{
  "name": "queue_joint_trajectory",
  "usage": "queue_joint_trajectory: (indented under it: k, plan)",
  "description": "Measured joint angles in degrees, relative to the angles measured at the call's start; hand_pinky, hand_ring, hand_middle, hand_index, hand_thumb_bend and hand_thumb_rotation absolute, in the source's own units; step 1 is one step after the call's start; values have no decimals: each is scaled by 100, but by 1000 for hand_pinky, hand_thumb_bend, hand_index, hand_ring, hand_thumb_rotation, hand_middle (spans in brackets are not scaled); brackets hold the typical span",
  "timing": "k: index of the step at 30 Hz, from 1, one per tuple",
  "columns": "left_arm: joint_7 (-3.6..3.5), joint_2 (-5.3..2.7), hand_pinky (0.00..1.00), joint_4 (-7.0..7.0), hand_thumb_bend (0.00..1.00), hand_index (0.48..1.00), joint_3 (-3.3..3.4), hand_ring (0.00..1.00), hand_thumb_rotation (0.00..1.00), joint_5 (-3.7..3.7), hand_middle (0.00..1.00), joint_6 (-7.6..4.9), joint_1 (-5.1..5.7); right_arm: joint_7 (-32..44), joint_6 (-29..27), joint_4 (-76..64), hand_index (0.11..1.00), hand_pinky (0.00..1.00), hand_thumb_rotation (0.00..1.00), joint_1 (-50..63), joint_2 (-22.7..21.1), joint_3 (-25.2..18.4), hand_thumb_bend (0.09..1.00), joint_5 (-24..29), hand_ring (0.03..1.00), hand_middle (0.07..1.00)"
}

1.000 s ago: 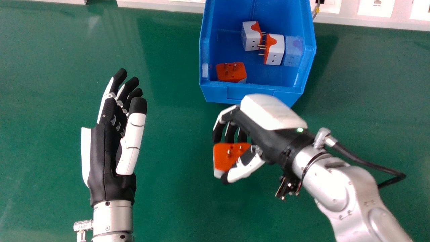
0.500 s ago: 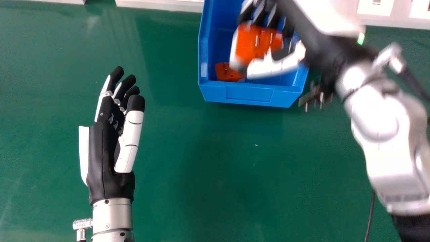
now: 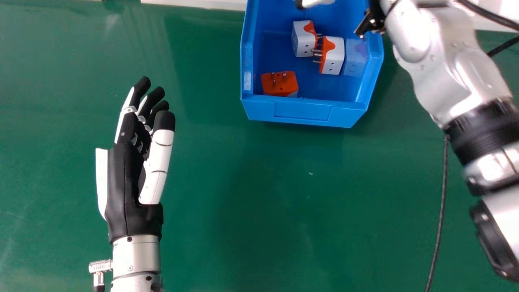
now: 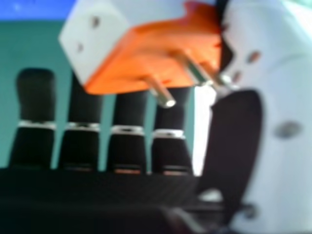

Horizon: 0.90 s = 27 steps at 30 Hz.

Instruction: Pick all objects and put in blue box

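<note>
At the far end of the blue box (image 3: 302,112), an orange-and-white adapter (image 4: 139,54) is held by the right hand (image 4: 127,152), pinched between thumb and fingers, its pins exposed; whether it is over the box's opening cannot be told. Three adapters are already contained: one near left (image 3: 279,84), one far (image 3: 303,38), one to the right (image 3: 332,56). For a good release, the held piece is best centred over the opening and lowered well below the rim before the grip is loosened, so that no wall is struck and no pin is caught on the others. The left hand (image 3: 125,178) is kept idle on the left, fingers relaxed. Compared with a second ago, the right hand has been carried from the box's near side to its far end, and the three adapters are left lying as before.
</note>
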Motion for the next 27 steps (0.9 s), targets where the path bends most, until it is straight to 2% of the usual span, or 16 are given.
queue_joint_trajectory:
  k: [3,7,19,20,24,25,26,27]
  plan:
    - [-13,19,813,0,726,891,20,860,775,0,875,2,-21,-439,-245,1077,525,312,0,-234,219,341,499,-163,428,500]
    - [-26,44,813,-6,725,890,28,860,775,2,874,3,-20,-548,-291,1827,516,319,0,-277,341,655,500,-305,433,499]
    - [-26,47,814,21,729,891,42,860,775,58,875,3,-71,-155,302,1887,520,324,0,-581,354,774,500,-256,435,496]
    - [-25,44,815,21,732,892,43,860,776,59,876,4,-72,-169,308,1877,616,460,84,-598,354,796,600,-261,548,597]
    - [-23,28,815,19,732,892,43,860,776,64,876,6,-72,-400,295,1832,616,460,84,-602,349,859,600,-276,548,597]
    - [-22,26,815,19,736,893,43,860,777,65,877,6,-72,-490,282,1823,693,568,184,-602,337,871,680,-279,638,678]
    - [-20,25,815,20,736,893,45,860,777,65,877,6,-72,-570,263,1815,693,568,184,-602,321,884,680,-282,638,678]
    - [-17,24,814,20,739,893,50,860,778,65,877,6,-72,-673,240,1810,754,654,276,-602,307,893,745,-286,711,742]
